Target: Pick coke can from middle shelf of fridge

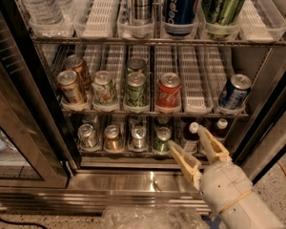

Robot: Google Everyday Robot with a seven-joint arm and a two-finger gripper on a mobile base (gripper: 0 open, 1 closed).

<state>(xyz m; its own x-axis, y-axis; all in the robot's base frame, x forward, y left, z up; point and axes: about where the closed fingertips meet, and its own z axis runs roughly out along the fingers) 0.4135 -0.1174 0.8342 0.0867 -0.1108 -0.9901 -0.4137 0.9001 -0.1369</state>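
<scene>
Red coke can (168, 93) upright on the middle shelf (196, 75) of the fridge (133, 182), center of the frame, just right of a green can (135, 89). Tool (187, 138) at lower right, fingers (184, 159) apart, gripping nothing, in front of the bottom rack (122, 152), below the coke can.

We look from one camera — high, close, tilted down into the fridge (133, 182) — our gripper (187, 138) near right, jaws apart.

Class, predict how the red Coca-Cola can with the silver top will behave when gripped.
The red Coca-Cola can looks like smooth metal, so it is probably stiff but slippery. Upright in a white slotted tray, it may tip if nudged high. The beige gripper, open, sits below it.
</scene>
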